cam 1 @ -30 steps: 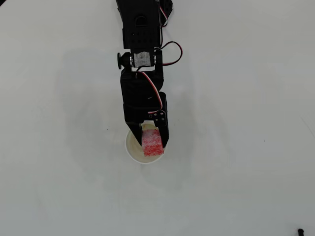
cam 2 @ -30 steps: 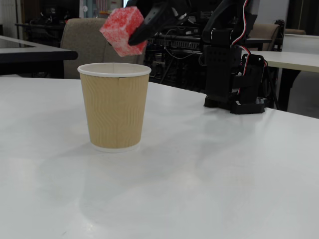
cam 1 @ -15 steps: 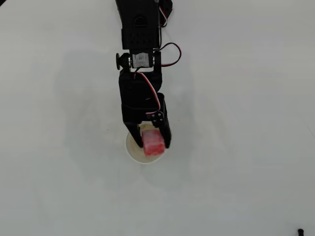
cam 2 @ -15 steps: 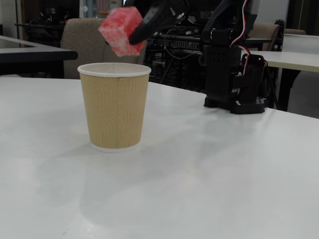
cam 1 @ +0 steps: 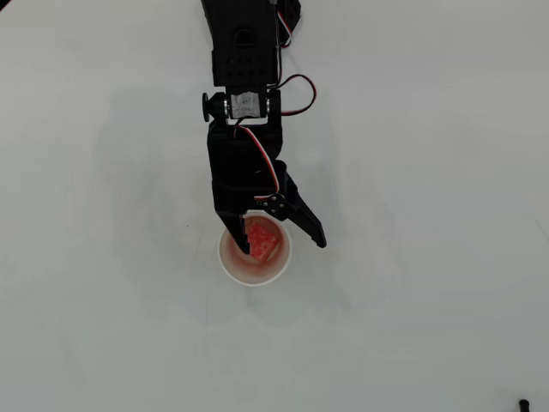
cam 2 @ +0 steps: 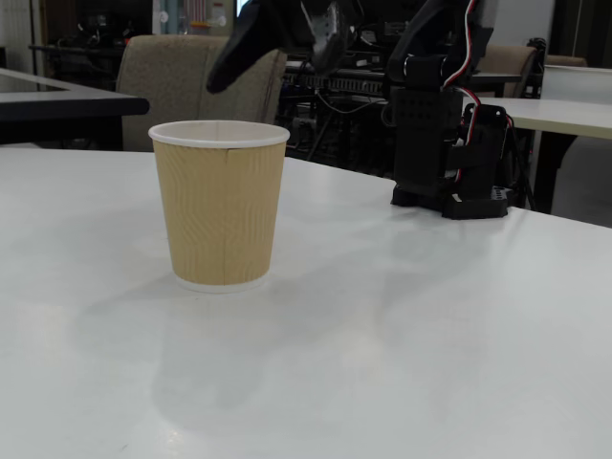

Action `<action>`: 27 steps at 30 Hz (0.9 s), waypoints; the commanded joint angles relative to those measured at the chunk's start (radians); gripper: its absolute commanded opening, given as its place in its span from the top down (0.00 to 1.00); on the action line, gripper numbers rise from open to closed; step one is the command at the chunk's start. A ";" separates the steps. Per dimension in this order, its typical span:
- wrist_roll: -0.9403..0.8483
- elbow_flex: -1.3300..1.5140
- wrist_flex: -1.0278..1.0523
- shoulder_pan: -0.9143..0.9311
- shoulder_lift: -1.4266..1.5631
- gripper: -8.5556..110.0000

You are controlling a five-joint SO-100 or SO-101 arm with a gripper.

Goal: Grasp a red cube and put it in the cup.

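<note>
Gripper hangs above the cup with jaws spread and holding nothing, while the cube lies tilted inside the cup directly beneath it, so I judge a straight lift clears the rim.

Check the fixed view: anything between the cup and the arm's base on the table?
Nothing. In the fixed view the white table is bare between the cup and the arm's base. The open gripper hangs above the cup's rim.
</note>
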 commanded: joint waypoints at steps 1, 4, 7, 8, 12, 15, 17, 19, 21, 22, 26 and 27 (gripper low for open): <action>0.011 -0.051 0.005 0.006 0.037 0.61; 0.035 -0.049 0.005 0.008 0.043 0.79; 0.041 -0.049 0.018 0.014 0.049 0.82; 0.043 -0.048 0.021 0.015 0.052 0.83; 0.058 -0.035 0.035 0.017 0.081 0.86; 0.089 -0.015 0.034 0.012 0.117 0.92; 0.103 0.006 0.026 0.012 0.140 0.93; 0.127 0.018 0.026 0.011 0.156 0.93; 0.173 0.026 0.026 0.011 0.173 0.93; 0.198 0.032 0.025 0.011 0.186 0.93; 0.252 0.091 0.038 -0.005 0.239 0.92; 0.253 0.118 0.044 -0.009 0.259 0.92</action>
